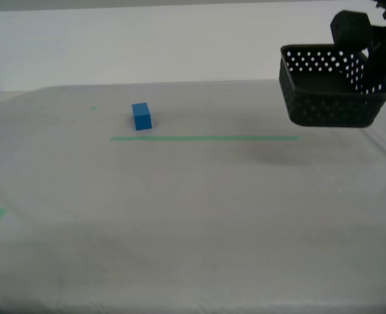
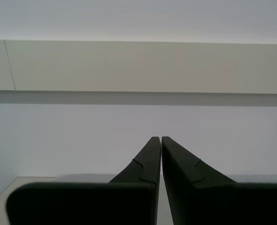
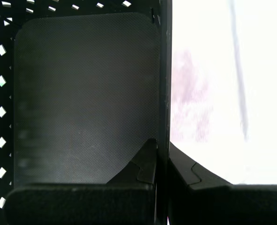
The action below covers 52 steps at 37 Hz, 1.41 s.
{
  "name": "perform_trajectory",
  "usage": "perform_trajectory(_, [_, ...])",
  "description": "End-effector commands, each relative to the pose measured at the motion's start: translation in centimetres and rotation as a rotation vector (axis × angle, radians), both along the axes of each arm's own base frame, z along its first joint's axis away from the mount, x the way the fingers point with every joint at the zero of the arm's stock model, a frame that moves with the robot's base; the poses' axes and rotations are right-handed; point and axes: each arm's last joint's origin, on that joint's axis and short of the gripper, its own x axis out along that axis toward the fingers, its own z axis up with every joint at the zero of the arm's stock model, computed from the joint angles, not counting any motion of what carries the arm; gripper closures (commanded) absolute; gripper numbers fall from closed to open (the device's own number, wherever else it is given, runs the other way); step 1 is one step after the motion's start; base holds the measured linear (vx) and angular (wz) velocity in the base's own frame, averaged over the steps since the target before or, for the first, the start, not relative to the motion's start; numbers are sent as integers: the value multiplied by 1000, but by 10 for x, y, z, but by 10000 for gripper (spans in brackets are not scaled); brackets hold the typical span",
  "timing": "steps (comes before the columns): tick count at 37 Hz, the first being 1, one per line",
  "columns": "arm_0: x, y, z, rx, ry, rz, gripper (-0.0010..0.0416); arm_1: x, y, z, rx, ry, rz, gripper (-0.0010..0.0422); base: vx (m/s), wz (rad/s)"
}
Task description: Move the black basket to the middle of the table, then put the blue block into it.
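Basket wall clamped in my first gripper (image 3: 161, 154); black basket (image 1: 330, 88) airborne past the green tape line's (image 1: 203, 138) end, not yet centred on table (image 1: 193, 222). Blue block (image 1: 141, 116) waits just behind line. My second gripper (image 2: 161, 139) pinched empty.

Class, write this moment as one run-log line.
first gripper: shut on basket wall, basket lifted off table | second gripper: shut, empty | block: on table
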Motion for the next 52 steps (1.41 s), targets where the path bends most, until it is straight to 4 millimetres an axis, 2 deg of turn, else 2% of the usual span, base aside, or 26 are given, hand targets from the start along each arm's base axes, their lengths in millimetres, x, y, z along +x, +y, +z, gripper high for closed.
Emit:
perform_trajectory(1, [2,4,14,7,-20,16,407,0,0,1,2,-6,1,412,0,0])
perform_trajectory(11, [3,23,31,39,-59,53,407,0,0,1,2,-6,1,412,0,0])
perform_trajectory(22, [-4,50,39,94,-61,84,407,0,0,1,2,-6,1,412,0,0])
perform_trajectory(43, [-20,98,72,234,-100,135,407,0,0,1,2,-6,1,412,0,0])
perform_trajectory(48, [-22,106,71,264,-82,116,407,0,0,1,2,-6,1,412,0,0])
perform_trajectory(52, [-20,115,64,268,-53,112,407,0,0,1,2,-7,1,412,0,0])
